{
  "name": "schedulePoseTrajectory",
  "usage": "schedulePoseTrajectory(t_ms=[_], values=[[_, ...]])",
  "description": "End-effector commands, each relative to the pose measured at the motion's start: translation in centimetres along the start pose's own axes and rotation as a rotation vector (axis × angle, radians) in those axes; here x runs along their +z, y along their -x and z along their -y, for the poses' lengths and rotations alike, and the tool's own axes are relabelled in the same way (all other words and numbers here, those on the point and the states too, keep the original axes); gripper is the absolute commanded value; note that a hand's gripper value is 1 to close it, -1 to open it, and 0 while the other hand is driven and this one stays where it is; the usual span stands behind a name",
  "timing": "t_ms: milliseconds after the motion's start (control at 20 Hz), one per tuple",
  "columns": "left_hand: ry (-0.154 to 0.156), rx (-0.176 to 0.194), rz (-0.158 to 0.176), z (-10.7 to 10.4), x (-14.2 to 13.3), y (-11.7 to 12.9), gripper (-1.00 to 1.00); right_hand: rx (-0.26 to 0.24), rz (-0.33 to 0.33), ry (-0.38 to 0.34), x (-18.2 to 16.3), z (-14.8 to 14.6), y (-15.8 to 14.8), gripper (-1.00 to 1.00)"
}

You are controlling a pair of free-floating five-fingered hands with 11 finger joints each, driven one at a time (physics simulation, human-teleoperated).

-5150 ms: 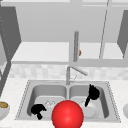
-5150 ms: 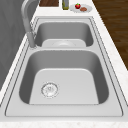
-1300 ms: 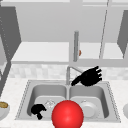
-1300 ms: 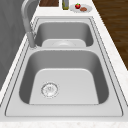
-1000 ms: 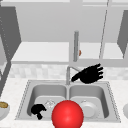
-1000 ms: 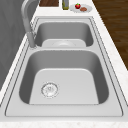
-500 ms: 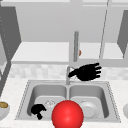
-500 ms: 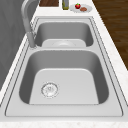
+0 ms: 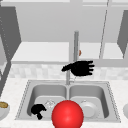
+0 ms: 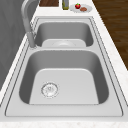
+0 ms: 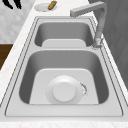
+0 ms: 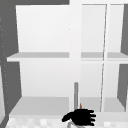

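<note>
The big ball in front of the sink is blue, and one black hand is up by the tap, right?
Not quite: the ball is red, not blue, as the front view shows. The rest holds: the right hand is up by the tap, fingers spread.

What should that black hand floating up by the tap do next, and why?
Probably rise a little further, toward the upright cabinet door handle above the faucet. The right hand hangs open beside its upright pipe, thumb pointing left across it, fingers not yet curled round anything. The left hand hangs low over the left basin.
</note>
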Motion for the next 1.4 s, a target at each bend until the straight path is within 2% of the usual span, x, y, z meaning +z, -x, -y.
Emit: schedulePoseTrajectory(t_ms=[0,200,500,1050,1350], values=[[0.000,0.000,0.000,0.0,0.0,0.0,0.00,-0.096,-0.008,-0.007,0.0,-0.5,-2.0,-1.00],[0.000,0.000,0.000,0.0,0.0,0.0,0.00,-0.117,-0.038,-0.014,-0.1,-1.1,-3.8,-1.00],[0.000,0.000,0.000,0.0,0.0,0.0,0.00,-0.139,-0.103,-0.069,-2.9,-4.0,-6.3,-1.00],[0.000,0.000,0.000,0.0,0.0,0.0,0.00,-0.290,-0.171,-0.192,-7.9,-8.3,-10.7,-1.00],[0.000,0.000,0.000,0.0,0.0,0.0,0.00,-0.308,-0.179,-0.223,-10.0,-8.5,-12.6,-1.00]])
